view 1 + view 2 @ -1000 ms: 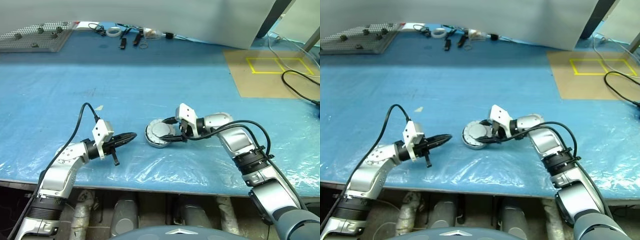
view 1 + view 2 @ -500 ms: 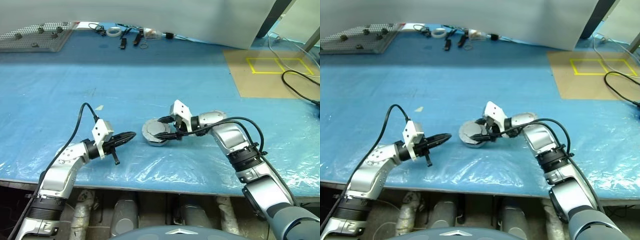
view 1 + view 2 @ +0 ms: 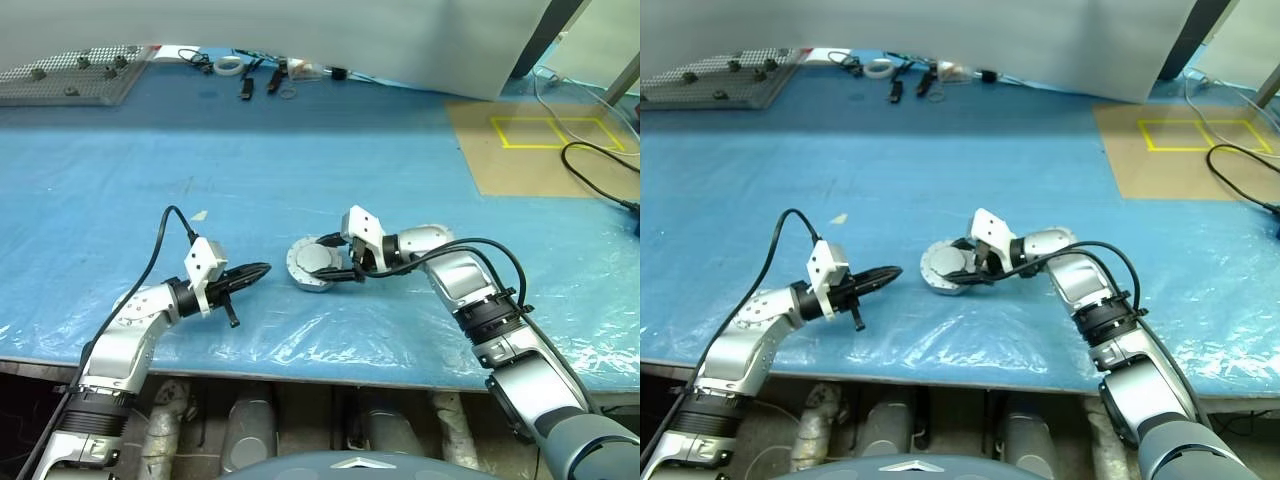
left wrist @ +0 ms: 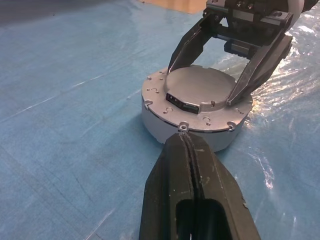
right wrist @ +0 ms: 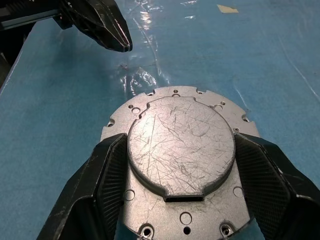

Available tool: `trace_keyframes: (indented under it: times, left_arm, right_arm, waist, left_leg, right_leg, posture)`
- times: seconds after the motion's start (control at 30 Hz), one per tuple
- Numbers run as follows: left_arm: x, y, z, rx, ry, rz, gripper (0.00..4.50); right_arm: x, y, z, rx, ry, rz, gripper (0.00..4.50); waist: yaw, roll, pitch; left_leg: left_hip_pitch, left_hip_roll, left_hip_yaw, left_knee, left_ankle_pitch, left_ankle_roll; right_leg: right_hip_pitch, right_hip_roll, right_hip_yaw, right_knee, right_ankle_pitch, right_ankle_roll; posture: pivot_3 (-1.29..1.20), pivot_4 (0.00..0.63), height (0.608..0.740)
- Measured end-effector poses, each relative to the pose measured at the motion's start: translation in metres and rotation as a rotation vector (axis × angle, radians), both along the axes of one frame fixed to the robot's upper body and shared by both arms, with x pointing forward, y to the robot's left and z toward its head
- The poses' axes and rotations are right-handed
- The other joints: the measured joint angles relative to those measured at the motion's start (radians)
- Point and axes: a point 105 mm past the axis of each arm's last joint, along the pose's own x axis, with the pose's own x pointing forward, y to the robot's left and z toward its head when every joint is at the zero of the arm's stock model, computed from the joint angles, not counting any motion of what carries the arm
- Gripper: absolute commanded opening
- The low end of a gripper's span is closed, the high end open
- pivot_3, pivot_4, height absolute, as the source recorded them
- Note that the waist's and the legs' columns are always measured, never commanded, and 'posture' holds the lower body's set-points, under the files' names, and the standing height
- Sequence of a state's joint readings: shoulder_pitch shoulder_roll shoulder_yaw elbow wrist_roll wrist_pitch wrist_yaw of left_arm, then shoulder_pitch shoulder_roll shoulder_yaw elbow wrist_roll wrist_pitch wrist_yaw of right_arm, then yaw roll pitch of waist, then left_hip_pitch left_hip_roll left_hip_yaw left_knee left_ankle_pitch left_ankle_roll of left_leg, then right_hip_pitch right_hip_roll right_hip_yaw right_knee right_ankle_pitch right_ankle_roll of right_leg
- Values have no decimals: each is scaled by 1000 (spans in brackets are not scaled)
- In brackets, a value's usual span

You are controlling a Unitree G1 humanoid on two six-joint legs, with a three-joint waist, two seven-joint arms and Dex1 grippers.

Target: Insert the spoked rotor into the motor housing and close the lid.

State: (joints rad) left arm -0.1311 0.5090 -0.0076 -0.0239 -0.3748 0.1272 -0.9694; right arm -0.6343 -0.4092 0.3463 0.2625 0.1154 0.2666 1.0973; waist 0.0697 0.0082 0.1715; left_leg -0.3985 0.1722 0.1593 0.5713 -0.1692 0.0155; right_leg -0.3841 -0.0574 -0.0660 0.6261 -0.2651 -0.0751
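Observation:
The motor housing [image 3: 303,281], a round silver shell, rests on the blue table between my two arms. The lid [image 4: 200,87] lies on it with its plain grey face up. My right gripper [image 5: 181,145] reaches in from the right, and its two black fingers [image 4: 252,75] clamp the raised centre disc of the lid from both sides. My left gripper [image 3: 265,268] is shut and empty; it hovers just left of the housing with its tip pointing at the housing's rim. The spoked rotor is out of view.
The table's front edge [image 3: 300,365] runs just under both arms. A perforated grey tray [image 3: 70,75], a tape roll [image 3: 228,64] and small tools lie along the far edge. A cardboard sheet with a yellow taped square [image 3: 545,150] and a black cable [image 3: 600,170] lie at the right.
My right forearm has swung slightly to the left, and the housing has shifted a hair left with the gripper. The left arm has kept still.

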Motion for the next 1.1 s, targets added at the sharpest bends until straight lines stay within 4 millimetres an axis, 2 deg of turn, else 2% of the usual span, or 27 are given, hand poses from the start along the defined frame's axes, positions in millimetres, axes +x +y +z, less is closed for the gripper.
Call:
trace_keyframes:
  times: [0.3, 0.47, 0.53, 0.6, 0.73, 0.83, 0.97, 1.1]
  left_arm:
    - [1, -3, 0, -15, -3, -4, 0]
    - [2, -5, 2, -20, -11, -8, 0]
    - [2, -7, 1, -23, -10, -10, 0]
    - [2, -9, 1, -28, -9, -12, 0]
    - [1, -14, 2, -26, -2, -22, 0]
    - [2, -15, 4, -25, -2, -21, 0]
    - [3, -17, 7, -25, -6, -25, 0]
    - [4, -17, 8, -25, -11, -27, 0]
  right_arm:
    - [1, -3, -3, -20, -26, 29, 2986]
    - [1, -2, -8, -42, -44, 41, 2986]
    - [2, -1, -9, -33, -26, 26, 2986]
    - [6, -1, -7, 27, 74, -33, 2986]
    - [10, -2, 4, 132, 243, -106, 2986]
    - [11, -3, 14, 184, 293, -126, 2986]
    - [7, -4, 23, 165, 243, -100, 2986]
    - [2, -6, 15, 104, 192, -85, 2986]
  waist:
    - [3, 0, 0]
    - [2, 0, 0]
    - [3, 0, 0]
    - [2, 0, 0]
    - [2, 0, 0]
    - [2, 0, 0]
    - [0, 0, 0]
    - [1, 0, 0]
  left_leg:
    - [3, 0, 0, 0, 0, 0]
    - [17, 0, 0, -3, -2, -3]
    - [20, 0, 0, -3, -2, -3]
    - [21, 0, 0, -4, -2, -3]
    - [16, 0, 0, -4, -2, -3]
    - [8, 0, 0, -4, 0, 0]
    - [-7, 0, 0, -2, 1, 1]
    - [-7, 0, 0, -3, 1, 1]
  right_leg:
    - [3, 0, 0, 0, 0, 0]
    - [18, 0, 0, -4, 0, 0]
    - [20, 0, 0, -4, 0, 0]
    - [21, 0, 1, -4, 0, 0]
    - [16, 0, 1, -3, 0, 0]
    - [9, 0, 0, -3, 0, 0]
    - [-7, 0, -1, 0, 2, 2]
    - [-7, 0, -2, 0, 2, 3]
  posture:
    - [0, 150, 740]
    - [0, 150, 740]
    - [0, 150, 740]
    - [0, 150, 740]
    - [0, 150, 740]
    - [0, 150, 740]
    - [0, 150, 740]
    - [0, 150, 740]
